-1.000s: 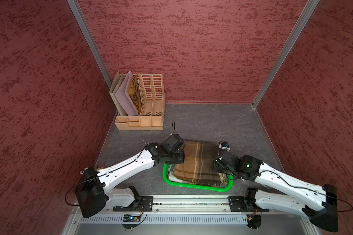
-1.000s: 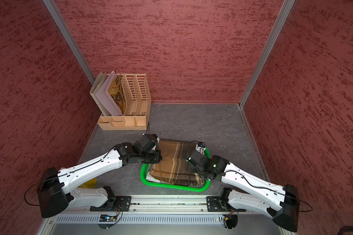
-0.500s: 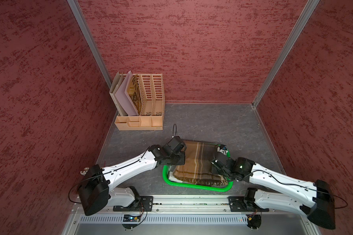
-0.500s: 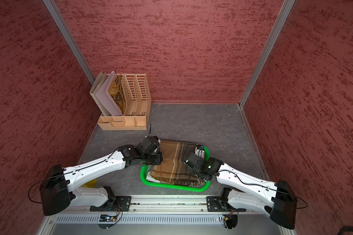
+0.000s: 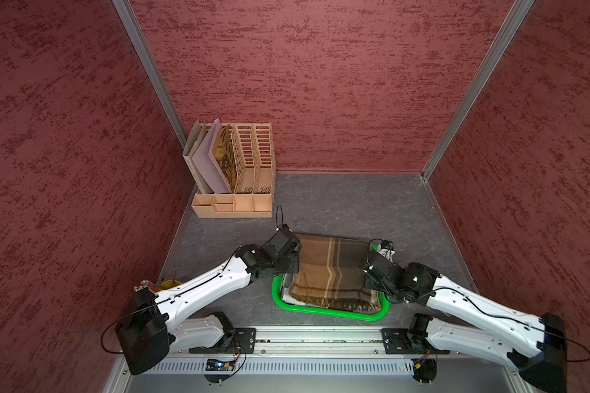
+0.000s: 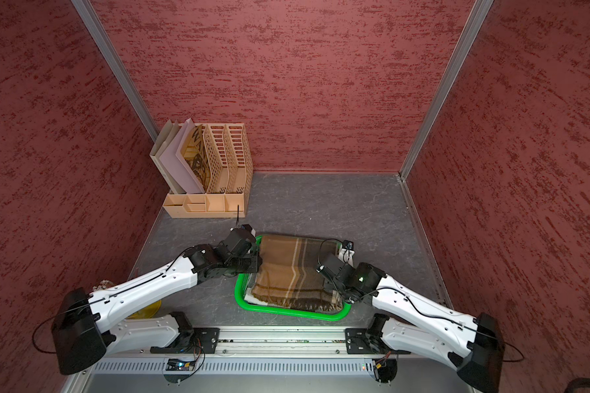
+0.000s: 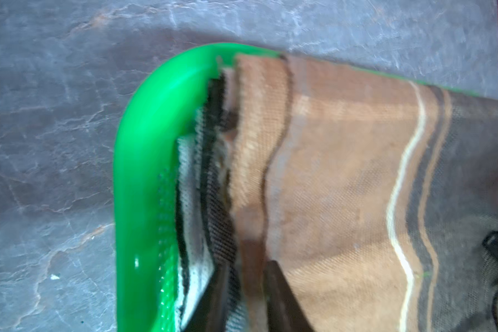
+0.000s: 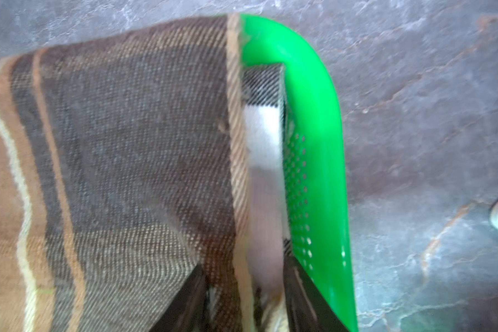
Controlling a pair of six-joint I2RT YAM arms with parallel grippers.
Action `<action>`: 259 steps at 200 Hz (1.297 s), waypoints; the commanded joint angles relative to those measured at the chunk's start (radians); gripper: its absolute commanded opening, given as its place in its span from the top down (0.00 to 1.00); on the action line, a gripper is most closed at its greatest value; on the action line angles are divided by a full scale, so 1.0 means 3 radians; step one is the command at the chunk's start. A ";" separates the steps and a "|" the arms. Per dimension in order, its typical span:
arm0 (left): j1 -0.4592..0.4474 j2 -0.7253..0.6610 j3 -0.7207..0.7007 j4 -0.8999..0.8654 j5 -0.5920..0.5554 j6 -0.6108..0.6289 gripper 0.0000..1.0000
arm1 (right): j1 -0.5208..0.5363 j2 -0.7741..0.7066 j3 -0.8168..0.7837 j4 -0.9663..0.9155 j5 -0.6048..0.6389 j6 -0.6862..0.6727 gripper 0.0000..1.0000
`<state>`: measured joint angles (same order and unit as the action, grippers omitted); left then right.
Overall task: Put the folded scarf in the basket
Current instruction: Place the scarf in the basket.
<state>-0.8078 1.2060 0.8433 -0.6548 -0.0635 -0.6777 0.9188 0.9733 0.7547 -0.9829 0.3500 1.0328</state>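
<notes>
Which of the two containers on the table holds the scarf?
The green basket, low and in front: the folded scarf lies in it. The tan organiser at the back holds folders, no scarf.

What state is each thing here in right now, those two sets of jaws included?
Scarf: folded, lying in the basket.
Basket: flat on the table, filled.
File organiser: upright, folders in one end.
Left jaws: astride the scarf's edge, grip unclear.
Right jaws: parted around the scarf's edge.
</notes>
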 commanded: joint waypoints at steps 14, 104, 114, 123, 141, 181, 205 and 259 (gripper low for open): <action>0.0100 0.0063 -0.0140 0.0107 0.0113 0.0075 0.80 | -0.0158 0.0058 -0.0063 0.0007 0.0051 -0.0244 0.58; -0.0164 -0.0477 0.0158 -0.0290 -0.0296 -0.0132 0.70 | -0.0077 0.0195 0.0345 0.0226 -0.0386 -0.0567 0.40; -0.0176 -0.0424 0.0165 -0.0198 -0.0132 -0.0137 0.68 | -0.0076 0.0147 0.0373 0.0128 -0.0298 -0.0526 0.39; -0.0211 -0.0336 0.0180 -0.0108 -0.0012 -0.0152 0.68 | -0.0077 0.0074 0.0394 0.0034 -0.0203 -0.0487 0.38; -0.0353 -0.0135 0.0237 0.0051 0.0034 -0.0184 0.69 | -0.0076 -0.0051 0.0444 -0.0120 -0.0077 -0.0435 0.38; -0.0430 0.0165 0.0186 0.0209 -0.0049 -0.0189 0.86 | -0.0076 -0.0022 0.0308 0.0105 -0.0179 -0.0427 0.70; -0.0416 0.0316 0.0122 0.0069 -0.0221 -0.0105 0.92 | -0.0076 0.0106 0.0239 0.0255 -0.0240 -0.0417 0.79; -0.0263 0.0313 -0.0242 0.0117 -0.0327 -0.0090 1.00 | -0.0082 0.0035 0.0251 0.0171 -0.0134 -0.0430 0.74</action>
<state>-0.9070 1.3117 0.8070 -0.6167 -0.1249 -0.7208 0.8913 1.0092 0.8299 -0.9321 0.2821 0.9012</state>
